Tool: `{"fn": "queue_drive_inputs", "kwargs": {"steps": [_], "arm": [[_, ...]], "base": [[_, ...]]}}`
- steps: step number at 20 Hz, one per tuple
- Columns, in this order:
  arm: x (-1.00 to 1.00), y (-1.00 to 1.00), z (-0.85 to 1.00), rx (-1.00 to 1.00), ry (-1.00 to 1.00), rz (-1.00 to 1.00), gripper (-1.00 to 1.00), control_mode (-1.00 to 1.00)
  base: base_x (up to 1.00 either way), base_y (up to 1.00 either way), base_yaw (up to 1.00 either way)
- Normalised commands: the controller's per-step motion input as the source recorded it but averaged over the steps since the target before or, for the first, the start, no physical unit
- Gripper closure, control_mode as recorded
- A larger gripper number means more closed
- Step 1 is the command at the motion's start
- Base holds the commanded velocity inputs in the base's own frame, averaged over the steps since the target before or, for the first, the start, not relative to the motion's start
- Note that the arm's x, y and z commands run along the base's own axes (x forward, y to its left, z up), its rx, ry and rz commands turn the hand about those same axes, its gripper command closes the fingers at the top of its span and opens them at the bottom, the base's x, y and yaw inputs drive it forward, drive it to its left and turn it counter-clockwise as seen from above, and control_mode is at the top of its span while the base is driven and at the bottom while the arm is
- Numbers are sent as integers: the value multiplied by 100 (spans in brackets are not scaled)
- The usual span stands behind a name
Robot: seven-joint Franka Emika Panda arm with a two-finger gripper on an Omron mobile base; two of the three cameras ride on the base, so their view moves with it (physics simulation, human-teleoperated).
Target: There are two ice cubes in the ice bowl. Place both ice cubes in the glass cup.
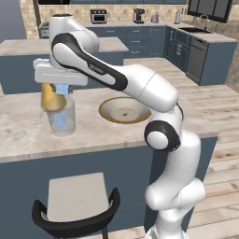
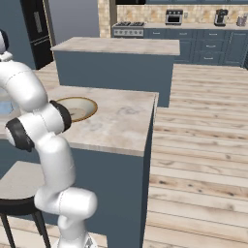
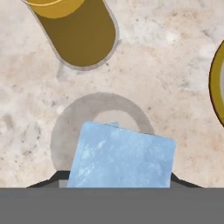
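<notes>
Gripper (image 3: 120, 186) clamped snug on an ice cube (image 3: 122, 155) — glass cup (image 3: 103, 131) directly below the jaws.

No text can be read.

- From the left base view my own arm covers the far right rim of the bowl (image 1: 122, 111).
- The gripper (image 1: 60, 88) fingers are tucked under the hand there; I can't see how they sit.
- In the hand view, the cube (image 3: 120, 157) hides most of the cup (image 3: 65, 127) beneath, and its lower edge is cut off.
- The flask (image 3: 74, 30) runs off the top edge.
</notes>
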Motion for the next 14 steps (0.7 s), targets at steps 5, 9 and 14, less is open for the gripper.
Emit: {"fn": "queue_drive_inputs", "kwargs": {"steps": [5,9,14], "arm": [[-16,19,-18,-4,0,0,100,-100],[-17,0,-5,0,-4,0,100,-100],[-4,0,-17,0,-4,0,100,-100]], "base": [[0,0,0],[0,0,0],[0,0,0]]}}
